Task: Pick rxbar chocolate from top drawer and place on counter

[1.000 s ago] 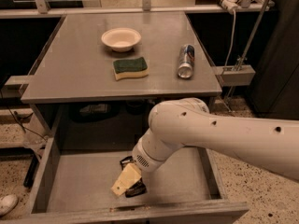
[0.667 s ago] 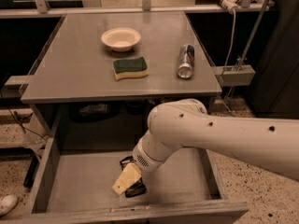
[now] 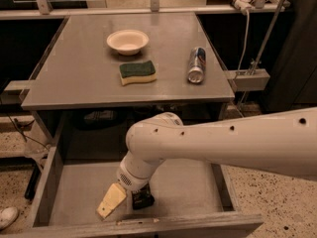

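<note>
The top drawer (image 3: 54, 175) is pulled open below the counter (image 3: 74, 78). My gripper (image 3: 125, 200) is down inside the drawer near its front wall, left of centre, at the end of the white arm (image 3: 223, 143). A small black object (image 3: 142, 199) lies a little to the right of the gripper's cream tip, on the drawer bottom. It matches the rxbar chocolate's dark wrapper, but the arm hides part of it and it is not held.
On the counter are a white bowl (image 3: 127, 41), a green-and-yellow sponge (image 3: 137, 72) and a can (image 3: 196, 65) lying on its side. The drawer's front wall (image 3: 148, 227) is just before the gripper. A metal frame (image 3: 247, 78) stands right.
The gripper has shifted left and a little toward the drawer's front wall. The counter objects have not moved.
</note>
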`<state>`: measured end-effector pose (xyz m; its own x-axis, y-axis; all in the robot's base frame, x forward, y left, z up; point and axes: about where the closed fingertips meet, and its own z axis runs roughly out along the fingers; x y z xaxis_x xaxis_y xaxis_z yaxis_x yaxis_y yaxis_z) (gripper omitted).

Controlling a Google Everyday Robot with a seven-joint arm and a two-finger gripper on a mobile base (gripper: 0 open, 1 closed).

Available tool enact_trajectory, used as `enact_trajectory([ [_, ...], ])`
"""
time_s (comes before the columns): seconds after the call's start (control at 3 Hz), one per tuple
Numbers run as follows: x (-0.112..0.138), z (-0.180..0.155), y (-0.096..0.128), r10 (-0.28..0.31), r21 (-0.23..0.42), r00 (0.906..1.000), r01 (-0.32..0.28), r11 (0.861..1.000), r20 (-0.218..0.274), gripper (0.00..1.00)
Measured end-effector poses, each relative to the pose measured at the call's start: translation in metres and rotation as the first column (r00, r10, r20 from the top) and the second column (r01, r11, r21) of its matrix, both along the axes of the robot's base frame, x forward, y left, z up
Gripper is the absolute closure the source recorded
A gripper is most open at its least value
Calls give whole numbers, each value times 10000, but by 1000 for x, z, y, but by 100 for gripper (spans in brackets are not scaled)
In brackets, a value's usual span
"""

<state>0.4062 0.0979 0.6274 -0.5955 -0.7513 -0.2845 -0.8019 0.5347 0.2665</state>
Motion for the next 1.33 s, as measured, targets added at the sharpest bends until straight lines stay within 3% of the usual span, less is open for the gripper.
enact_trajectory([
  [0.33,0,0,1,1,-2,10000,-1,10000,-5,0],
  [1.0,42,-7,-38,-1043,165,9945,1043,9944,-28,0],
  [1.33,42,-7,-39,-1049,167,9945,1049,9943,-31,0],
])
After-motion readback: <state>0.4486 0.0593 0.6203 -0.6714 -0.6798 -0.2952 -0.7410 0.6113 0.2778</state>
